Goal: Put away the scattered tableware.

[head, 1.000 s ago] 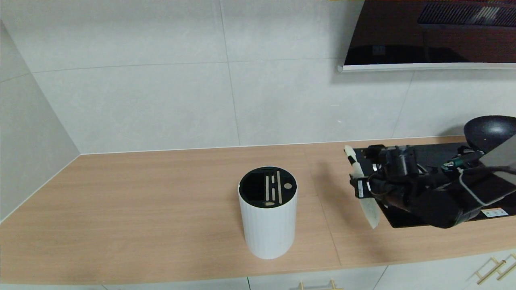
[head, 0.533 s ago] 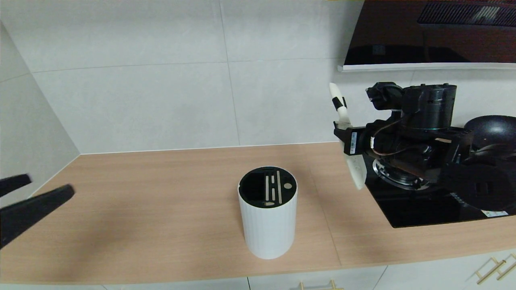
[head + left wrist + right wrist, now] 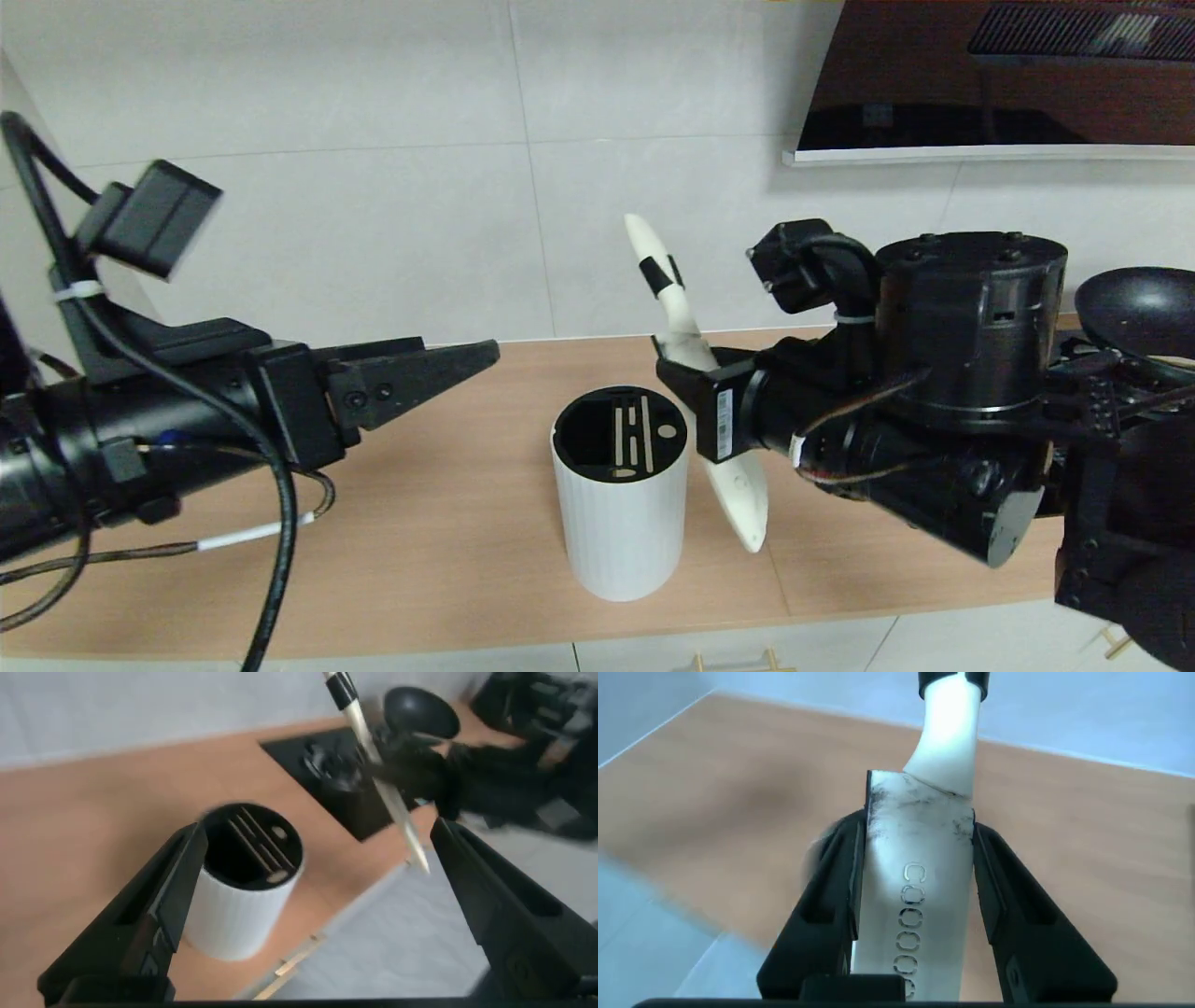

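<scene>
Now: slotted holder (image 3: 620,504) upright; right tool (image 3: 695,378) clamps knife (image 3: 738,495) just beside.

The right gripper (image 3: 700,392) has lifted the white knife (image 3: 739,490) off its low spot over the cooktop (image 3: 350,807) and carried it up and leftward, so the blade now hangs just beside the right side of the white holder (image 3: 621,523), with the handle tilted up toward the wall. The left gripper (image 3: 467,357), barely in sight a second ago, has swung in from the left, its tips now near the holder.
</scene>
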{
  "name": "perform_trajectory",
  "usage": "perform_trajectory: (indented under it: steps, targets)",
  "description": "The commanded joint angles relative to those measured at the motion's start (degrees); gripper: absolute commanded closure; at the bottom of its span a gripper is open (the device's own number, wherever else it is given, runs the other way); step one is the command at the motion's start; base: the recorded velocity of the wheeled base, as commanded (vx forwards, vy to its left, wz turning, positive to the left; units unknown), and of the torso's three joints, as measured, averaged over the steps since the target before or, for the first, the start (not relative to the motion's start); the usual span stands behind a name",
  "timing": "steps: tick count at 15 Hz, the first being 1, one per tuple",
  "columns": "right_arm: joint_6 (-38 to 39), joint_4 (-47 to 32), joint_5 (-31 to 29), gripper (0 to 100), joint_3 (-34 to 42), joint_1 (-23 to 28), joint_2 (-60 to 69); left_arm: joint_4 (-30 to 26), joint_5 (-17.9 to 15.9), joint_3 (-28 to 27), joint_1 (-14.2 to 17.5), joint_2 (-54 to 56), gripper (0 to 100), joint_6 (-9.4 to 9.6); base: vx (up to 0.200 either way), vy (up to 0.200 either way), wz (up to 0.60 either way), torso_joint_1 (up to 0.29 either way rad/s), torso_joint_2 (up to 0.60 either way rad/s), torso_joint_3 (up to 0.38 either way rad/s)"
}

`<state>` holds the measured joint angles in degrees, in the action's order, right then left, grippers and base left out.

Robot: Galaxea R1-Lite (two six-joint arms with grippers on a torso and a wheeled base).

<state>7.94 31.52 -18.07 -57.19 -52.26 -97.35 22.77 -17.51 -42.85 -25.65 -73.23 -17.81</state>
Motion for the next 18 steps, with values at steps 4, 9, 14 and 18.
perform_trajectory:
  steps: [4,9,14,18]
  targets:
    - [1.5,0.8,-0.1,100,0.9,-4.9,-2.1,5.5,-0.2,-0.6,-8.0,-6.8,0,-9.88,0.0,0.0,0.0,0.0,0.0,0.0]
    - [1.6,2.1,-1.4,100,1.9,-7.8,-2.1,17.5,6.2,0.0,-8.6,-16.3,0,-15.76,0.0,0.0,0.0,0.0,0.0,0.0]
    - [1.6,2.7,-1.6,100,2.4,-9.5,-2.1,20.3,7.7,-0.5,-8.7,-18.8,0,-16.03,0.0,0.0,0.0,0.0,0.0,0.0]
    - [1.6,2.8,-1.6,100,3.0,-9.7,-2.6,21.8,7.9,-0.3,-8.9,-18.8,0,-16.03,0.0,0.0,0.0,0.0,0.0,0.0]
